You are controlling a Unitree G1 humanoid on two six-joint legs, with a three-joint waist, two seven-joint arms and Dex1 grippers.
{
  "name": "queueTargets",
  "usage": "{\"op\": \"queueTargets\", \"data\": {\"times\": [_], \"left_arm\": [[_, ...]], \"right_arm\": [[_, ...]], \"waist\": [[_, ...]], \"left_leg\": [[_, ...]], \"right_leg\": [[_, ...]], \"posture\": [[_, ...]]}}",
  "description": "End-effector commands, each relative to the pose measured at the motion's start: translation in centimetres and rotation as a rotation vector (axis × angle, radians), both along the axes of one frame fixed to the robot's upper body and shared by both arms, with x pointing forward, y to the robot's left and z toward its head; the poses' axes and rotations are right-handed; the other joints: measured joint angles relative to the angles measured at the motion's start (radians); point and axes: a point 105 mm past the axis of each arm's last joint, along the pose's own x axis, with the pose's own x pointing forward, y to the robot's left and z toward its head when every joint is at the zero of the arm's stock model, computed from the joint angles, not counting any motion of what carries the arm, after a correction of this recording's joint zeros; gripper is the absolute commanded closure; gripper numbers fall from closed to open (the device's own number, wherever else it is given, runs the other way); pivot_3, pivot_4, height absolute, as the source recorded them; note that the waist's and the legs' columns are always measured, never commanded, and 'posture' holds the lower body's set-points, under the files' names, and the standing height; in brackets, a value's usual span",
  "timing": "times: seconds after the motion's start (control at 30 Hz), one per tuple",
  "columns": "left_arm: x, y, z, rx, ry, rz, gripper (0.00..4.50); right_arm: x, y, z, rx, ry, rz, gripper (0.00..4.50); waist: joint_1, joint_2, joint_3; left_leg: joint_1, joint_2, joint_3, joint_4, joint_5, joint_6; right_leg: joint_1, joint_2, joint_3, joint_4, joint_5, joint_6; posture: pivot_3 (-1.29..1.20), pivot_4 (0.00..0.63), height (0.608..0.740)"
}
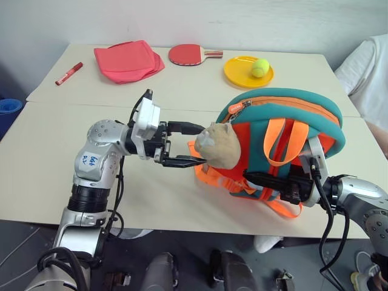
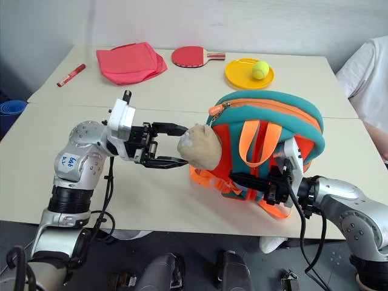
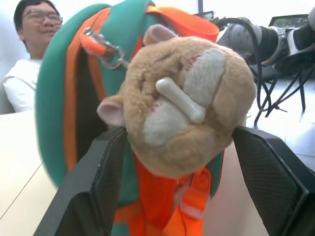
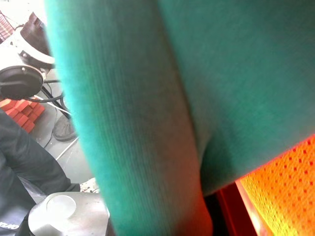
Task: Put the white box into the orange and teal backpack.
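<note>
Backpack upright, held from our right.
Our left gripper (image 1: 188, 145) stood wide beside the plush charm (image 1: 219, 145); our right gripper (image 1: 273, 182) pinched the orange and teal backpack (image 1: 285, 130); we couldn't locate the white box.

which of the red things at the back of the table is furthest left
The red marker, lying alone near the far left edge; the pink-red cloth pouch and the red paddle lie further right.

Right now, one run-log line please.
left pincer: open beside plush charm | right pincer: shut on backpack strap | backpack: upright, zip open | white box: unseen
</note>
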Motion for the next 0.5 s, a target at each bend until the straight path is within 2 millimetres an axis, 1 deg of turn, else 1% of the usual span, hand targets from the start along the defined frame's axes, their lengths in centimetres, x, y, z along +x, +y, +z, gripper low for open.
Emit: {"op": "queueTargets", "data": {"times": [0.03,0.13,0.27,0.33,0.43,0.5], "left_arm": [[-0.3,-1.2,0.4,-0.044,-0.032,0.006,0.97],[-0.8,-1.5,0.9,-0.090,-0.009,-0.023,1.56],[-0.9,-0.6,1.0,-0.104,0.028,-0.018,2.76],[-0.1,0.3,1.0,-0.108,0.044,0.027,3.35],[2.3,2.4,0.7,-0.099,0.058,0.158,4.16],[3.8,3.8,0.6,-0.102,0.076,0.236,4.38]], "right_arm": [[-0.4,0.3,0.4,0.007,-0.015,0.015,4.50],[-0.5,0.4,0.3,0.006,-0.009,0.020,4.50],[-0.6,0.5,0.2,0.009,-0.008,0.015,4.50],[-0.7,0.4,0.1,0.007,-0.006,0.006,4.50],[-0.7,0.3,-0.1,0.008,-0.006,-0.007,4.50],[-0.8,0.2,-0.1,0.010,-0.009,-0.015,4.50]], "waist": [[0.002,0.000,0.000],[0.003,0.000,0.000],[0.001,0.000,0.000],[0.001,0.000,0.000],[0.002,0.000,0.000],[0.002,0.000,0.000]], "left_leg": [[0.000,0.000,0.000,0.000,0.000,0.000],[0.000,0.000,0.000,0.000,0.000,0.000],[0.000,0.000,0.000,0.000,0.000,0.000],[0.000,0.000,0.000,0.000,0.000,0.000],[0.000,0.000,0.000,0.000,0.000,0.000],[0.000,0.000,0.000,0.000,0.000,0.000]], "right_leg": [[0.000,0.000,0.000,0.000,0.000,0.000],[0.000,0.000,0.000,0.000,0.000,0.000],[0.000,0.000,0.000,0.000,0.000,0.000],[0.000,0.000,0.000,0.000,0.000,0.000],[0.000,0.000,0.000,0.000,0.000,0.000],[0.000,0.000,-0.001,0.000,0.000,0.000]], "posture": [[0.00,0.150,0.740],[0.00,0.150,0.740],[0.00,0.150,0.740],[0.00,0.150,0.740],[0.00,0.150,0.740],[0.00,0.150,0.740]]}}
